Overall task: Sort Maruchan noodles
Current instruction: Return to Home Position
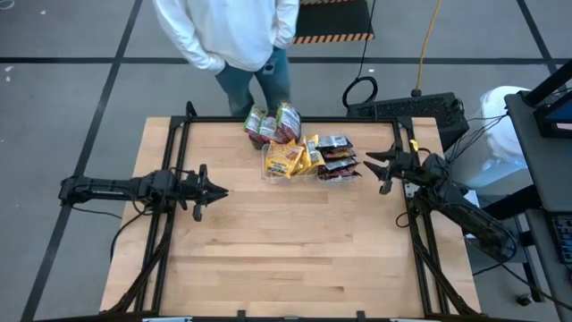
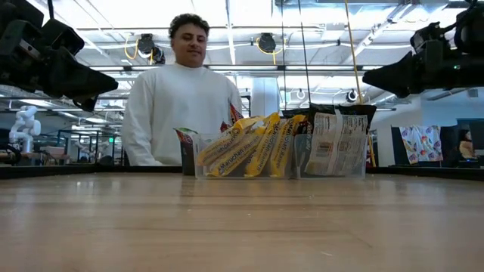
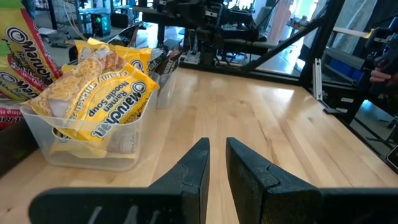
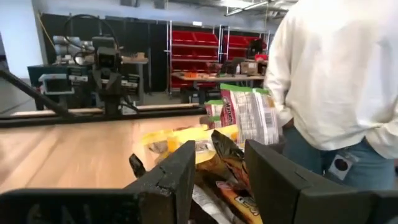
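Note:
The Maruchan noodles stand bunched at the table's far middle. Yellow packets (image 1: 288, 159) lean on edge in a clear tub (image 3: 87, 152). Dark brown-black packets (image 1: 338, 159) stand right of them in a second clear tub (image 2: 333, 172). Green-edged pink packets (image 1: 273, 125) sit behind, at the far edge. My left gripper (image 1: 222, 191) hovers level over the table's left part, left of the tubs and pointing right, with a narrow gap between its fingers and nothing in it. My right gripper (image 1: 368, 164) hovers right of the dark packets, pointing at them, open and empty.
A person in a white top (image 1: 232, 36) stands at the table's far edge, right behind the packets. Black frame rails (image 1: 179, 143) run along the table's left, right and far sides. Bare wood (image 1: 286, 250) fills the middle and near part of the table.

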Controlling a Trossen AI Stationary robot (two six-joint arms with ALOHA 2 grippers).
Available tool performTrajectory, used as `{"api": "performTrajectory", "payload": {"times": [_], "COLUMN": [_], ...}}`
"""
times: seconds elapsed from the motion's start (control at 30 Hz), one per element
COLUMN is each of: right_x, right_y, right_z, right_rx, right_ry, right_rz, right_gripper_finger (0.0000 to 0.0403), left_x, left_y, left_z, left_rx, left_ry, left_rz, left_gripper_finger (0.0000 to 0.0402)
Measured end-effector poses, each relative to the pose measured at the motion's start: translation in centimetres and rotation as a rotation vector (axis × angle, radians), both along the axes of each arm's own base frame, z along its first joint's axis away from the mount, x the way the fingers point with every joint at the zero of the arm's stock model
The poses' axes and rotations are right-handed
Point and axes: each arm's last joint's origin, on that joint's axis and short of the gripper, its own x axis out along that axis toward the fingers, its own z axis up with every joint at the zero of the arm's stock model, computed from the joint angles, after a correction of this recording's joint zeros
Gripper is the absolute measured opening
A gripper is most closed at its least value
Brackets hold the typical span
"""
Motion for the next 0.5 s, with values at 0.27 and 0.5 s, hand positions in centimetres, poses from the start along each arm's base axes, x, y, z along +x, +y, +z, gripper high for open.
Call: {"api": "performTrajectory", "payload": {"times": [0.27, 0.5], "right_x": [0.01, 0.01], "right_y": [-0.01, -0.01], "right_z": [-0.06, -0.06], "right_rx": [0.036, 0.09], "right_ry": [-0.007, -0.026], "right_rz": [0.0, 0.005], "right_gripper_finger": [0.0132, 0.0132], "left_x": [0.02, 0.02], "left_y": [0.0, 0.0], "left_z": [-0.08, -0.08], "left_rx": [0.012, 0.007], "left_ry": [0.011, 0.012], "left_rz": [-0.002, 0.0], "left_gripper_finger": [0.0058, 0.0058]}}
